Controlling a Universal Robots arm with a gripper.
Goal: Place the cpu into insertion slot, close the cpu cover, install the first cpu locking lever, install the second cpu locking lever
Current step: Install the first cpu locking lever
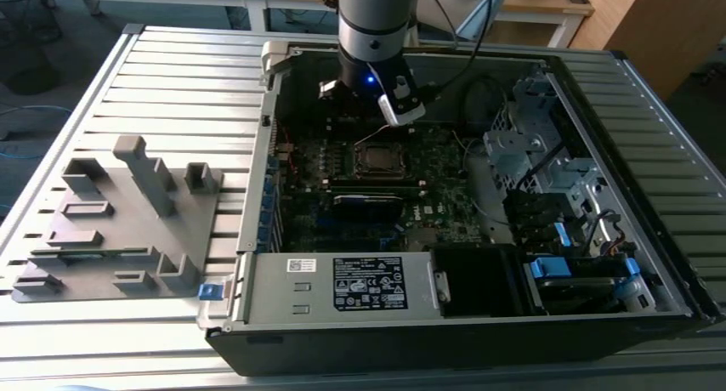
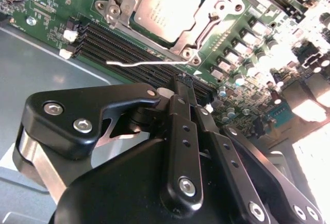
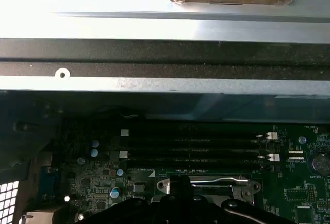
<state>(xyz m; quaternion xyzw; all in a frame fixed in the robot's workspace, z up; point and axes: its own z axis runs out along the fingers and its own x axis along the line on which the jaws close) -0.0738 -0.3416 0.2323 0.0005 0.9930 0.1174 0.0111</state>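
The cpu (image 2: 166, 3) lies flat in the insertion slot (image 1: 378, 158) on the green motherboard, its silver top showing. The cpu cover (image 2: 214, 9) lies down around it as a metal frame. One thin wire locking lever (image 2: 135, 63) sticks out free past the socket's corner, over the black memory slots; another lever (image 2: 205, 27) runs along the frame's side. My gripper (image 2: 184, 82) hovers just off that corner of the socket, its black fingers shut together with nothing seen between them. In the exterior view the gripper (image 1: 399, 117) hangs above the far side of the socket.
The open computer case has metal walls (image 3: 154, 85) close around the board. Long black memory slots (image 3: 191, 147) lie between the socket and the wall. Drive bays and cables (image 1: 545, 178) fill the exterior view's right. A grey fixture tray (image 1: 114, 221) sits outside the case at the exterior view's left.
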